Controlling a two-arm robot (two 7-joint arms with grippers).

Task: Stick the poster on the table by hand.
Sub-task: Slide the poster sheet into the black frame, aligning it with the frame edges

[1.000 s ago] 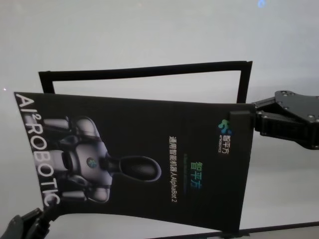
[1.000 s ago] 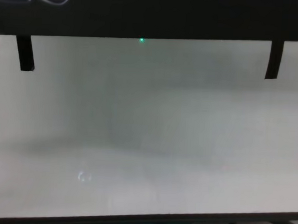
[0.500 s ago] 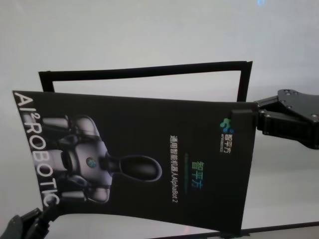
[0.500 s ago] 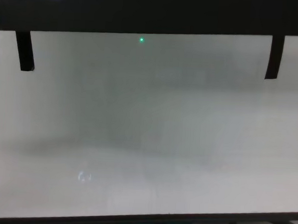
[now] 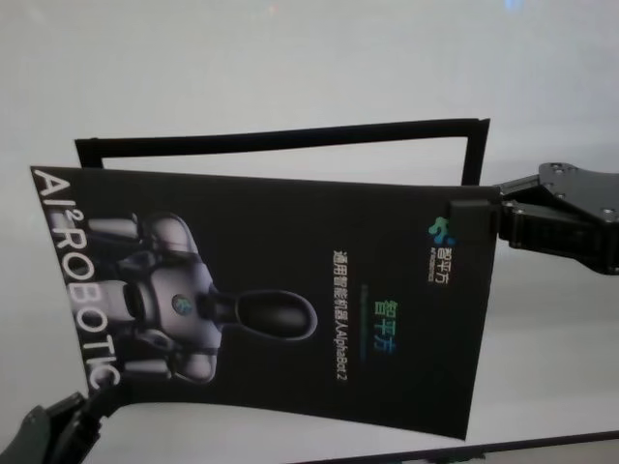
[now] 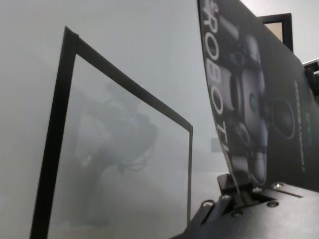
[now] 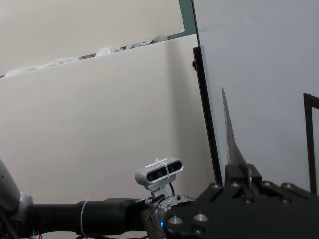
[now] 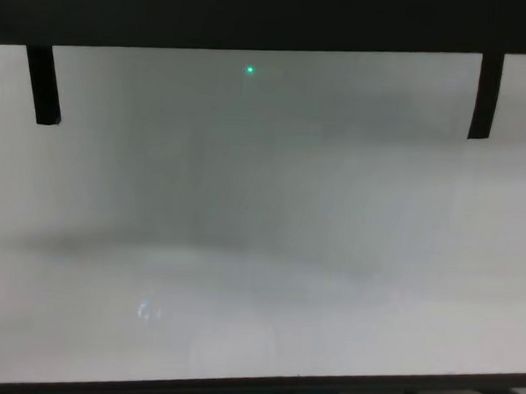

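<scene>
The poster (image 5: 290, 300), black and glossy with white "AI²ROBOTIC" lettering and a grey robot picture, hangs above the table (image 5: 290, 68), slightly bowed. My left gripper (image 5: 89, 404) is shut on its near left corner, seen in the left wrist view as a clamp (image 6: 233, 185) below the poster (image 6: 259, 99). My right gripper (image 5: 474, 207), the hand on that side, is shut on the far right corner. The right wrist view shows the poster (image 7: 230, 139) edge-on above that clamp (image 7: 240, 175). In the chest view only the poster's lower part (image 8: 255, 16) shows.
A thin black three-sided outline (image 5: 280, 138) lies flat on the table beyond the poster. Its two side strips show in the chest view (image 8: 44, 84) (image 8: 486, 94). The table's dark near edge (image 8: 253, 382) runs along the bottom there.
The poster, held by both grippers, has moved away from me toward the black outline. Its edge sits higher in the chest view, and the right gripper has risen slightly.
</scene>
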